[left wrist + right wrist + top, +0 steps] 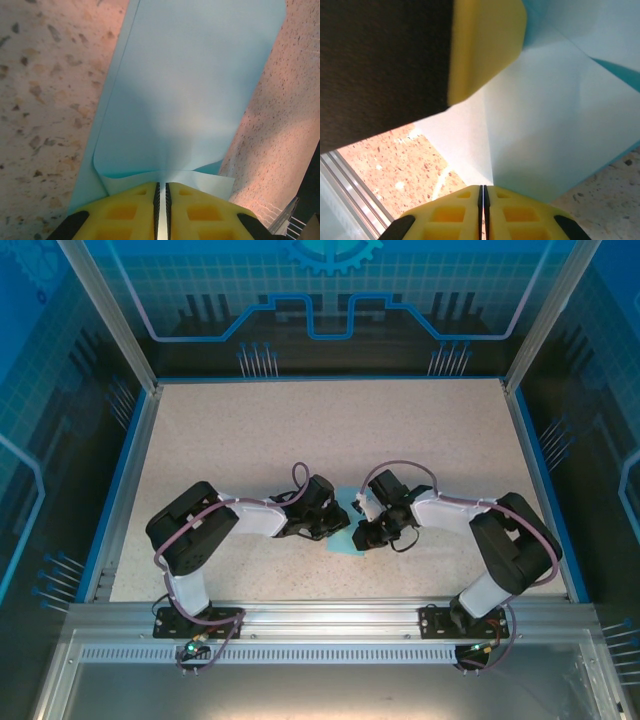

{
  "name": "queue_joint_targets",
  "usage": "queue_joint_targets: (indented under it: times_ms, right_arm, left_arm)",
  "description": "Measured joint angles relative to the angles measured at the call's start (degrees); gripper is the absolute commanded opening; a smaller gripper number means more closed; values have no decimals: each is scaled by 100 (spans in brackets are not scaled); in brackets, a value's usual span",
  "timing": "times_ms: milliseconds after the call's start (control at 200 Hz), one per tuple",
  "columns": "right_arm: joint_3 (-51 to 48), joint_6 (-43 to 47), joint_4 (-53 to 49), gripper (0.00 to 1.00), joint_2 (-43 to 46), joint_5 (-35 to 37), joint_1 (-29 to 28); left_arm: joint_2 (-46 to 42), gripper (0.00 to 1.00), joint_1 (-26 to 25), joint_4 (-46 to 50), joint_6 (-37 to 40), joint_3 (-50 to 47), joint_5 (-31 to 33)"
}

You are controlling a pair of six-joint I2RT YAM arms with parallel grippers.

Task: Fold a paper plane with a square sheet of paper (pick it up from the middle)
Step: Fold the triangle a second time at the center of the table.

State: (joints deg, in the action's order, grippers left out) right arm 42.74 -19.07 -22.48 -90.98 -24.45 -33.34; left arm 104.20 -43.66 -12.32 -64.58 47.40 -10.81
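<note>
The light-blue square sheet of paper (344, 542) lies partly folded on the table between my two grippers. In the left wrist view the paper (190, 90) stretches away from me, its upper layer curling over a lower one. My left gripper (161, 189) is shut on the near edge of that sheet. In the right wrist view the paper (545, 125) rises as a creased flap, and the crease runs down to the tips of my right gripper (481, 190), which is nearly shut but does not hold it. A yellow finger (485, 45) of the left gripper hangs close above. Both grippers (338, 522) (366, 530) almost meet over the paper.
The speckled beige table (250, 430) stretches wide behind and to both sides of the arms. A blue rim (120, 480) borders it, and an aluminium rail (330, 612) runs along the near edge (350, 175).
</note>
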Motion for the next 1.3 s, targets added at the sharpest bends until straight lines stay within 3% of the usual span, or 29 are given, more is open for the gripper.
queue_joint_targets:
  times_ms: [740,1005,1300]
  right_arm:
    - [-2,-153,-42,16,-133,81,2]
    - [-173,-216,-219,19,278,-92,11]
    - [-210,-302,-245,18,13,-83,20]
  left_arm:
    - [0,15,0,-131,0,-76,-15]
    - [0,15,0,-133,2,-81,-17]
    - [0,16,0,-133,2,-85,-57]
